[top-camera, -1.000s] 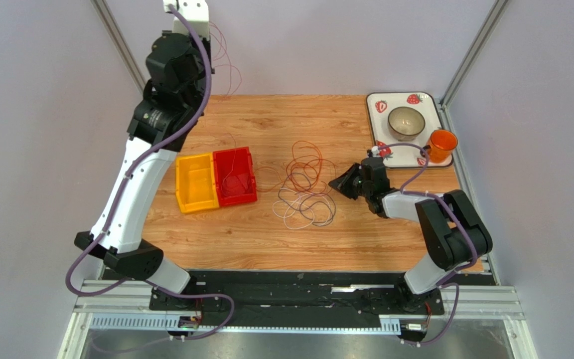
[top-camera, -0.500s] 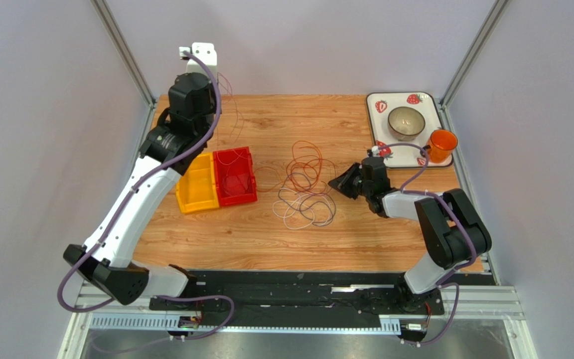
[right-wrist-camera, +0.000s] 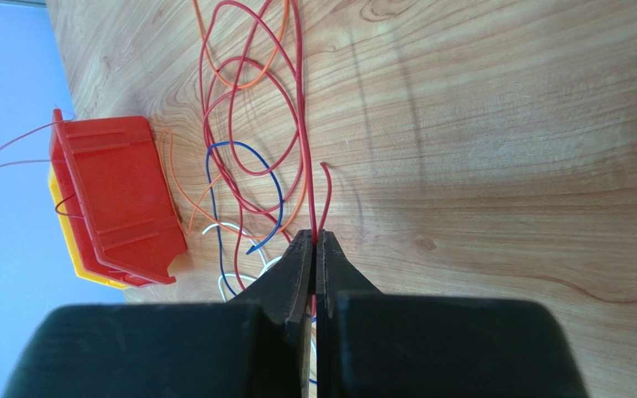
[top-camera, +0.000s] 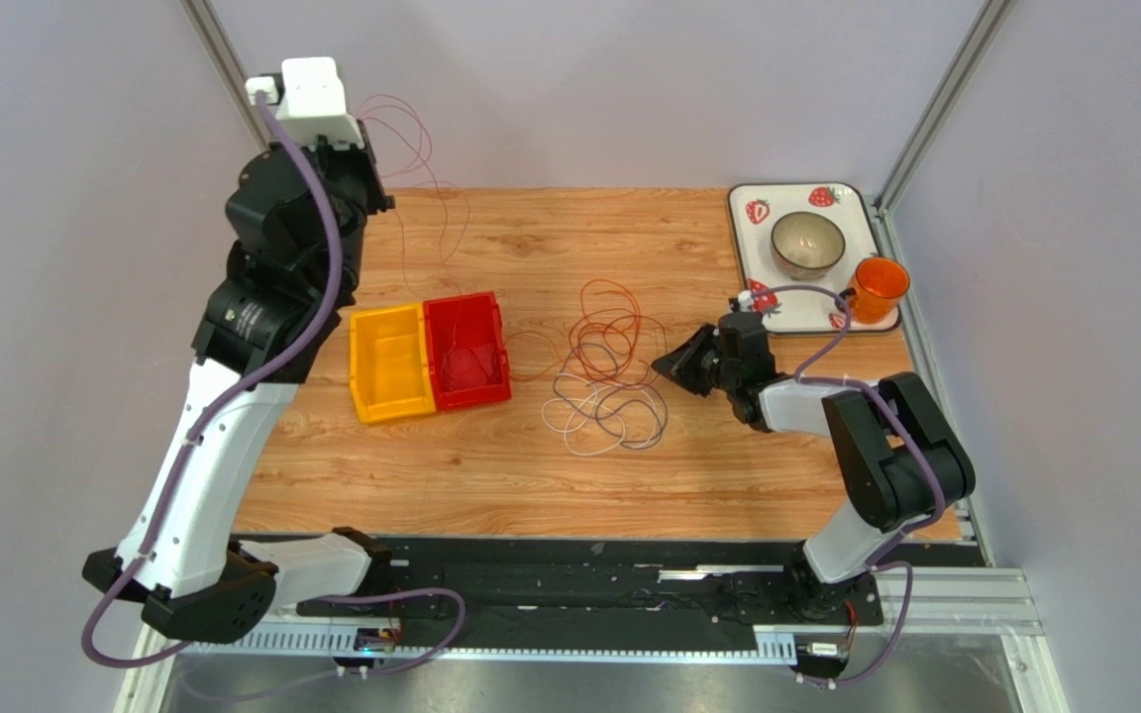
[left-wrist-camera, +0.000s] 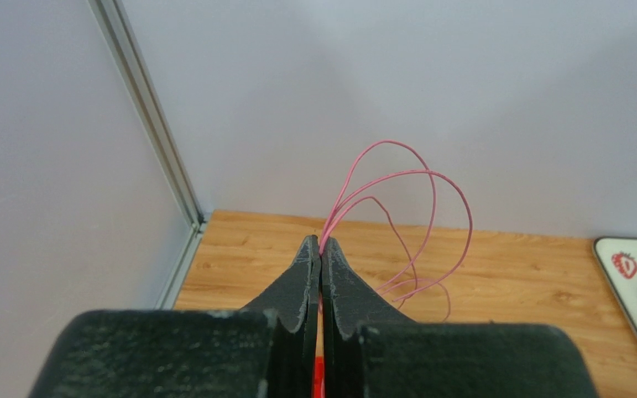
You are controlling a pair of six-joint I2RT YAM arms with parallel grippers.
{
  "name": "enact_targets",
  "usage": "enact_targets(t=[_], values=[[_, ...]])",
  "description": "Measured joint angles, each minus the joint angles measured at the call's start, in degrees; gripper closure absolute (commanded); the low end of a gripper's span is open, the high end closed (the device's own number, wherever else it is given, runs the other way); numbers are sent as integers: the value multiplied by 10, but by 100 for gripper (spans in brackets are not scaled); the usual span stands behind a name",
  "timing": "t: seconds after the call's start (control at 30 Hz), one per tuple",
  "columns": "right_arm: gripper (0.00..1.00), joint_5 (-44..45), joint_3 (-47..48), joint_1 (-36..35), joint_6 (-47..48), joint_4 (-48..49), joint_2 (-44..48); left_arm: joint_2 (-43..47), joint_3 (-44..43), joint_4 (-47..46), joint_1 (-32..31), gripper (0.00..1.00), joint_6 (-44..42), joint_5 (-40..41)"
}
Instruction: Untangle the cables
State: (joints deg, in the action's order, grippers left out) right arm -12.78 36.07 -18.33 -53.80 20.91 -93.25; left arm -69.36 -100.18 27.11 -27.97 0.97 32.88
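The left gripper (left-wrist-camera: 320, 249) is shown with its jaws closed on a thin pink-red cable (left-wrist-camera: 432, 207), whose loops spring out past the tips. The arm is held high over the far left corner of the tabletop (top-camera: 532, 461), and a strand is seen to drop from it toward the red bin (top-camera: 468, 349), which adjoins the yellow bin (top-camera: 389, 361). The right gripper (right-wrist-camera: 313, 240) is shown low, its jaws closed on a red cable (right-wrist-camera: 299, 124) at the right edge of the tangle (top-camera: 606, 364). The tangle lies mid-tabletop, just right of the bins, and in it a blue cable (right-wrist-camera: 276, 186), a white cable (right-wrist-camera: 218, 225) and orange strands are crossed with red ones. Several failures may be expected. If the lifted strand is caught on the bin wall, the bin could be dragged or tipped by further pulling. If the strand is looped through the tangle, which cannot be told, knots could be tightened rather than freed. So thin a wire could also be lost from either grip under tension.
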Motion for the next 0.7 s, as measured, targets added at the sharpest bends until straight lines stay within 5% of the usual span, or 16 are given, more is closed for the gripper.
enact_targets(t=[0.7], values=[[100, -7, 0, 1, 0, 0, -3, 61, 0, -31, 0, 100, -2, -31]])
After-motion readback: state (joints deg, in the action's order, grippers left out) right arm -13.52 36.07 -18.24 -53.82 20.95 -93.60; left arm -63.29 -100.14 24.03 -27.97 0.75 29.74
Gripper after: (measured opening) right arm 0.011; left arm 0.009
